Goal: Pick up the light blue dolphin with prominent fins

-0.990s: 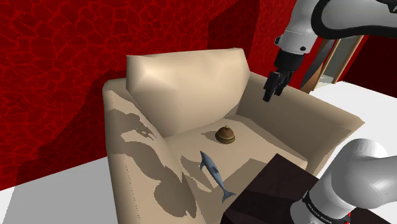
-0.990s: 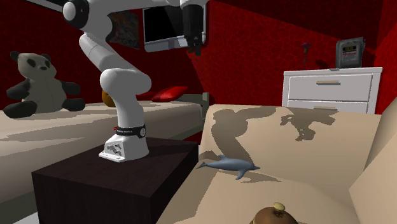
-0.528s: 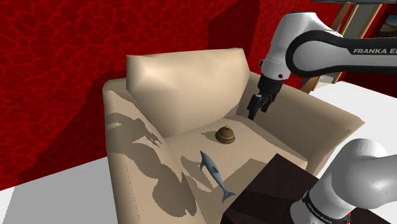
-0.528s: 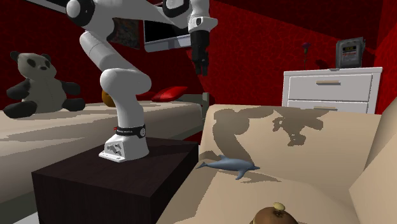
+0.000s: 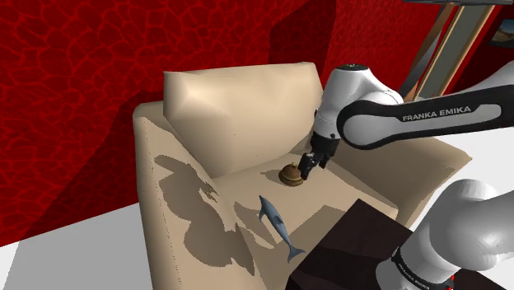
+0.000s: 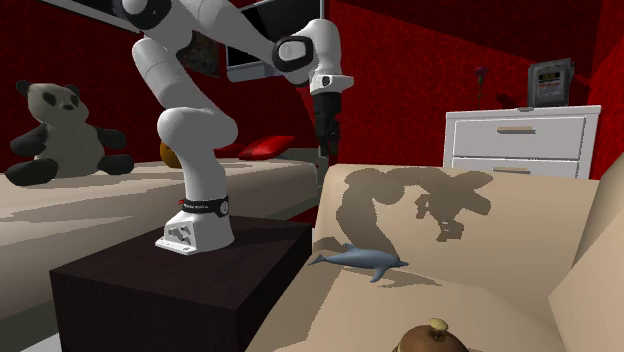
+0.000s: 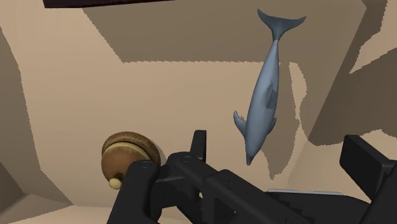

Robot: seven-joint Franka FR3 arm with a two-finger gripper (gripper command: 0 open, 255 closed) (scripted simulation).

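Note:
The blue-grey dolphin [image 5: 278, 226] lies flat on the beige armchair seat [image 5: 329, 202], its tail toward the seat's front edge. It also lies on the cushion in the second exterior view [image 6: 362, 259]. My gripper [image 5: 306, 166] hangs high above the seat, well above a brown bell [image 5: 289, 174], and away from the dolphin. In the wrist view the dolphin [image 7: 264, 95] stretches out ahead of the gripper [image 7: 283, 156], whose fingers [image 7: 199, 146] stand apart with nothing between them.
The brown bell [image 7: 130, 153] sits on the seat, well below the fingers. The armchair's backrest [image 5: 239, 99] and armrests wall in the seat. My dark stand [image 6: 180, 285] abuts the seat's front. A toy panda [image 6: 60, 135] and a white dresser [image 6: 520, 140] stand farther off.
The arm has come down and toward the shoulder view's left, from above the armrest to a place still high above the seat. The dolphin and bell have not moved.

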